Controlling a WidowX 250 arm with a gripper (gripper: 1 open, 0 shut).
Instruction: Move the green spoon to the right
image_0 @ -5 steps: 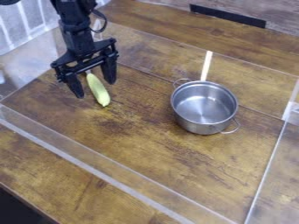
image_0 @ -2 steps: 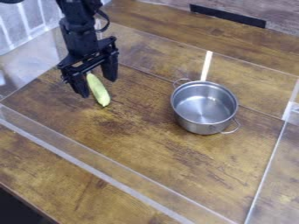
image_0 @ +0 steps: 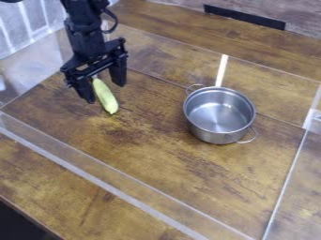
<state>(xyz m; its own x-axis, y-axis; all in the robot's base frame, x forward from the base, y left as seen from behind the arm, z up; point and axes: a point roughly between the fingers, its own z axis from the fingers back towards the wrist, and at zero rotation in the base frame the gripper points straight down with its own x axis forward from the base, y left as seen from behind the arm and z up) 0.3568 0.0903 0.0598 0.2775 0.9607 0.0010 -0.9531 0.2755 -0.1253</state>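
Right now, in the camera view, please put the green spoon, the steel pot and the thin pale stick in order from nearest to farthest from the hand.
1. The green spoon: directly under the open hand, at the left of the table.
2. The thin pale stick: to the right, behind the pot.
3. The steel pot: to the right; nearly as far as the stick, so these two are too close to call.

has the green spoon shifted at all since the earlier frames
No. The green spoon lies at the same spot on the wooden table, equally far left of the steel pot, with the open claw over its upper end.
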